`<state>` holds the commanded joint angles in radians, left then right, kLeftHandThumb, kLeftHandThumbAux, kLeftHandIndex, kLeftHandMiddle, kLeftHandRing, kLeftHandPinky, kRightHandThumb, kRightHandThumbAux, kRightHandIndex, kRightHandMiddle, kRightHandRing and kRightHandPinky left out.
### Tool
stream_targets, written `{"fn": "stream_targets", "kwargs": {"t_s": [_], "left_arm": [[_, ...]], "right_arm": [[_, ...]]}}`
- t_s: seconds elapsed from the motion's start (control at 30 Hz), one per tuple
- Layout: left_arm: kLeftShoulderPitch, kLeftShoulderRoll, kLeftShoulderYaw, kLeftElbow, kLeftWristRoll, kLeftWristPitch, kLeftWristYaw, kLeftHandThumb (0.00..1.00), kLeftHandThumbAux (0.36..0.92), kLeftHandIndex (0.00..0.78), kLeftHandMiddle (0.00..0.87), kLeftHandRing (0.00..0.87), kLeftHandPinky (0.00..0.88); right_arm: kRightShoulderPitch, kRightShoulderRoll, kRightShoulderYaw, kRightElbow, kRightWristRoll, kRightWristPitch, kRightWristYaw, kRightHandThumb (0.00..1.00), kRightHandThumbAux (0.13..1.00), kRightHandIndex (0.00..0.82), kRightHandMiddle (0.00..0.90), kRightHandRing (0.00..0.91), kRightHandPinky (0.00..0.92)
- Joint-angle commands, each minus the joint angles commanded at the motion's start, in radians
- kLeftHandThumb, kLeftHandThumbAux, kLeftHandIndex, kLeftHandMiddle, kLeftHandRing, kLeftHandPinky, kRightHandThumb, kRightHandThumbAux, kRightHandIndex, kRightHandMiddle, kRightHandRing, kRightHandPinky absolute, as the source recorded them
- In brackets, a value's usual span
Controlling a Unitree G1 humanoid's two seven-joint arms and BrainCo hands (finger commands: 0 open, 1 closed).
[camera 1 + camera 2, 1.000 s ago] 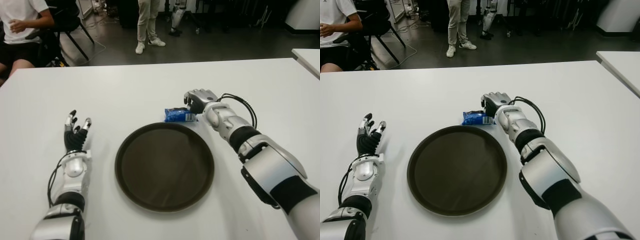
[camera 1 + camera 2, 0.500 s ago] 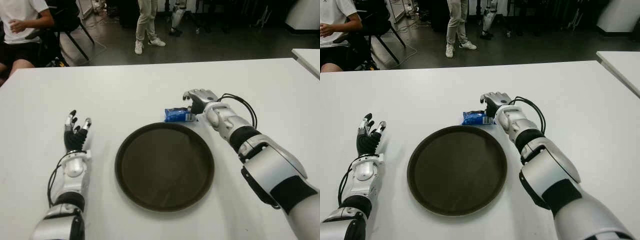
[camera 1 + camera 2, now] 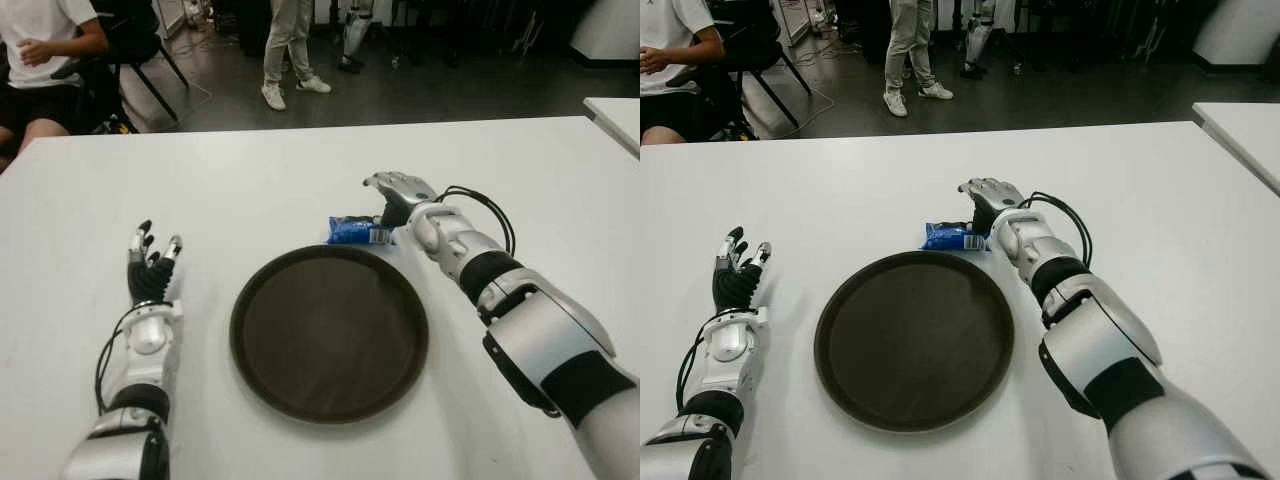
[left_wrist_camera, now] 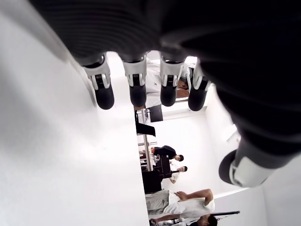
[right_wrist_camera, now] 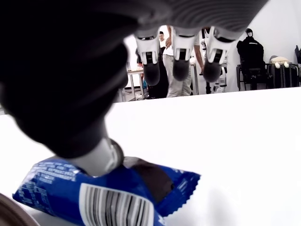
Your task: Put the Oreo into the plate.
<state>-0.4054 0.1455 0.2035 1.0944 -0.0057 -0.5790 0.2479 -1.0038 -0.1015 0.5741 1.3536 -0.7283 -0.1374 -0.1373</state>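
The Oreo, a small blue packet (image 3: 356, 231), lies flat on the white table (image 3: 260, 180) just beyond the far rim of the round dark brown plate (image 3: 330, 340). My right hand (image 3: 392, 194) hovers at the packet's right end, open, its fingers (image 5: 174, 56) stretched out above the wrapper. In the right wrist view the thumb (image 5: 96, 155) sits against the top of the packet (image 5: 56, 188), and nothing is gripped. My left hand (image 3: 150, 262) shows to the left of the plate, open with fingers spread and holding nothing. Nothing lies in the plate.
Beyond the table's far edge a person sits on a chair (image 3: 45, 60) at the back left and another person's legs (image 3: 285, 50) stand on the dark floor. A second white table (image 3: 615, 115) shows at the right edge.
My right hand's fingers have lifted and straightened from a curl over the packet. The packet, the plate and my left hand have stayed put. The standing person stepped slightly left.
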Motion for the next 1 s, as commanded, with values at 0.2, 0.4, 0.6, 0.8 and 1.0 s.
{"fn": "stream_targets", "kwargs": {"t_s": [0.2, 0.4, 0.6, 0.8, 1.0], "left_arm": [[-0.002, 0.004, -0.003, 0.004, 0.005, -0.001, 0.001, 0.342, 0.584, 0.017, 0.009, 0.0, 0.0], [0.0, 0.006, -0.004, 0.006, 0.005, -0.002, -0.003, 0.332, 0.584, 0.011, 0.011, 0.0, 0.0], [0.0, 0.009, -0.003, 0.011, 0.002, -0.005, -0.009, 0.341, 0.575, 0.011, 0.015, 0.0, 0.0], [-0.001, 0.012, -0.004, 0.017, 0.003, -0.009, -0.015, 0.326, 0.577, 0.009, 0.006, 0.0, 0.0], [0.0, 0.011, -0.006, 0.02, 0.006, -0.011, -0.008, 0.319, 0.58, 0.01, 0.011, 0.0, 0.0]], "right_arm": [[0.001, 0.001, 0.001, -0.001, -0.002, 0.0, 0.0, 0.354, 0.783, 0.0, 0.0, 0.0, 0.021], [0.002, 0.002, 0.003, -0.002, -0.004, 0.001, -0.004, 0.302, 0.794, 0.0, 0.0, 0.0, 0.004], [0.003, 0.003, 0.001, -0.002, -0.001, -0.001, -0.007, 0.293, 0.803, 0.0, 0.0, 0.0, 0.0], [0.003, 0.004, 0.001, -0.002, -0.002, -0.002, -0.008, 0.291, 0.81, 0.0, 0.0, 0.0, 0.025], [0.004, 0.004, -0.001, -0.003, -0.001, -0.004, -0.01, 0.291, 0.811, 0.0, 0.0, 0.0, 0.008]]}}
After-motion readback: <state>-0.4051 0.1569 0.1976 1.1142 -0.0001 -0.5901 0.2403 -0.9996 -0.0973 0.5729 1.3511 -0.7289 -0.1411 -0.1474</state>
